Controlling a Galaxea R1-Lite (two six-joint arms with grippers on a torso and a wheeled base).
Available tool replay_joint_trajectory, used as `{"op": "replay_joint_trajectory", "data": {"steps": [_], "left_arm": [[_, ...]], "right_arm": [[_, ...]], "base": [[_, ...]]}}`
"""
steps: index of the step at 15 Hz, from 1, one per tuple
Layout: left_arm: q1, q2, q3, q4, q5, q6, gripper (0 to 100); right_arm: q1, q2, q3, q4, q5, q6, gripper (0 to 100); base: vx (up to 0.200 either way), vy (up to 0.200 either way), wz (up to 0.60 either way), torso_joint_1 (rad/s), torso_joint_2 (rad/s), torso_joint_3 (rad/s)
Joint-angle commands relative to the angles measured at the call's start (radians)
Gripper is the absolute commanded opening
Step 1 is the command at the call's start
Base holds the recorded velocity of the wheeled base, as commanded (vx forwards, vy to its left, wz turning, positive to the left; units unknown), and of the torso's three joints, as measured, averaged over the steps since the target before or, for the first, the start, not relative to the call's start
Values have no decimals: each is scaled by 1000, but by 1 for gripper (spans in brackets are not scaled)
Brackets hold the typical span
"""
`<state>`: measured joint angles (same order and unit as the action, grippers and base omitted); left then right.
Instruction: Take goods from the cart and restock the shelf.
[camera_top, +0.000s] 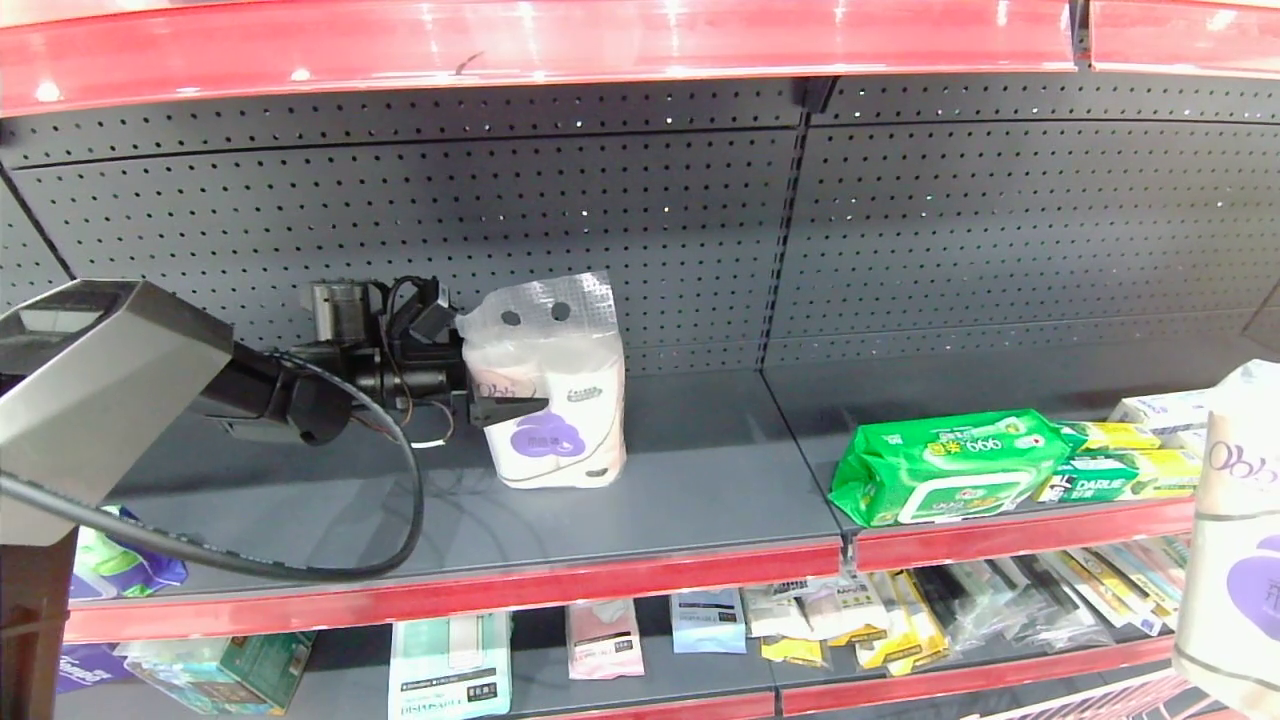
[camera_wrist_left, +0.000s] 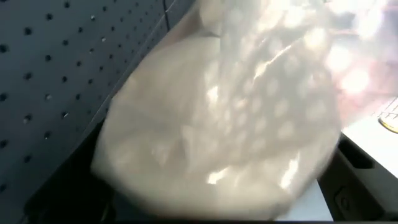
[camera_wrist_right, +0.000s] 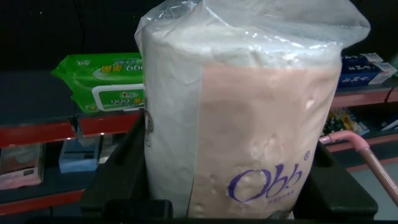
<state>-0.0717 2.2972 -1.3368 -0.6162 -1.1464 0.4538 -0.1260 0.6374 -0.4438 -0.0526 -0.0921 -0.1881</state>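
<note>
Standing on the shelf (camera_top: 700, 470) toward its back edge, in the left bay, the pack (camera_top: 555, 400) was between the open fingers of the left end effector (camera_top: 500, 405), with one dark finger lying across its front face. The pack looked upright and seemed to rest on the shelf, though I could not tell whether its base sat fully flat. Its loose plastic flap hung just beside the fingers, so a careless pull-out would probably snag the flap and topple the soft pack or drag it toward the front edge.

The right end effector (camera_wrist_right: 230, 186) clasped a second pack (camera_wrist_right: 249, 112) between its two fingers, out past the shelf's right front corner. The wipes (camera_top: 950, 465) and the boxes (camera_top: 1130, 470) lay along the front edge of the right bay. Bringing the second pack in low there would likely knock them off, and its slick wrap might slip in the grip.
</note>
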Motion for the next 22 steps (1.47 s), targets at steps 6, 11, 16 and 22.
{"op": "replay_joint_trajectory", "data": {"steps": [6, 11, 16, 22], "left_arm": [[-22, 16, -7, 0, -4, 0, 100], [-26, 13, -4, 1, -3, -26, 100], [-26, 10, 4, -4, 8, -21, 100], [-28, -36, 77, -14, 25, -35, 0]], "right_arm": [[0, 4, 7, -1, -12, -1, 0], [0, 4, 5, -1, -12, -1, 0], [0, 2, 5, -1, -14, -1, 0], [0, 2, 2, -1, -14, -1, 0]], "base": [[0, 0, 0, 0, 0, 0], [0, 0, 0, 0, 0, 0], [0, 0, 0, 0, 0, 0], [0, 0, 0, 0, 0, 0]]}}
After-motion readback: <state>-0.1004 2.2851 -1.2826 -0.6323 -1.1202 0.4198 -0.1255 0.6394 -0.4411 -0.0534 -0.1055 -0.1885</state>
